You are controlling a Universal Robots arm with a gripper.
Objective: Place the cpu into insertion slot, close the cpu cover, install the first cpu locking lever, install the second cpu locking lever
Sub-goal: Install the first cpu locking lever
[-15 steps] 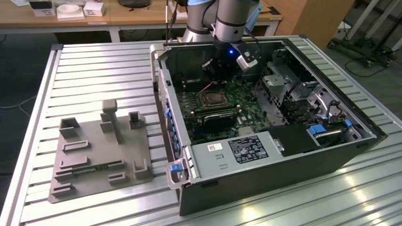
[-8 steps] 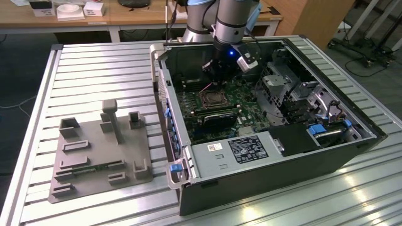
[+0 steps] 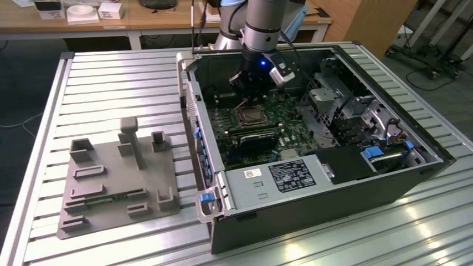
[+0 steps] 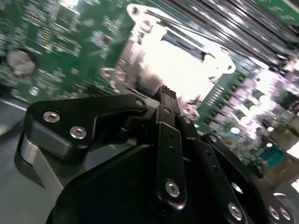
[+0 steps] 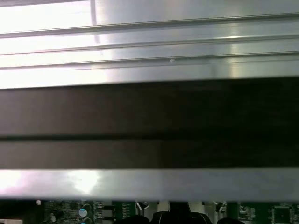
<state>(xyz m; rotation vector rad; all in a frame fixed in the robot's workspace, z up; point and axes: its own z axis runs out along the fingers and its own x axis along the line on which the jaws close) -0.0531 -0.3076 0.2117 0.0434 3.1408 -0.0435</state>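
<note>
Ribbed aluminium table (image 3: 111, 72) carries the open black computer case (image 3: 318, 194). The grey robot arm (image 3: 262, 22) reaches down into the case over the green motherboard (image 3: 296, 128).

The black gripper (image 3: 249, 98) hangs just above the square silvery-rimmed insertion slot (image 3: 252, 115). In the second wrist view its tip (image 4: 167, 91) sits at the slot's edge (image 4: 140, 51). It is fully shut and holding nothing.

The slot's middle is lost in glare in that view. The small silvery cpu and the thin silvery cpu cover cannot be separated from it.

Risks, as judged:
- Pressing down off-centre could bend the pins or scrape the board.
- With seating unconfirmed, force on a tilted chip could jam it.
- The case wall stands close to the arm, so a sideways move could strike it.
</note>
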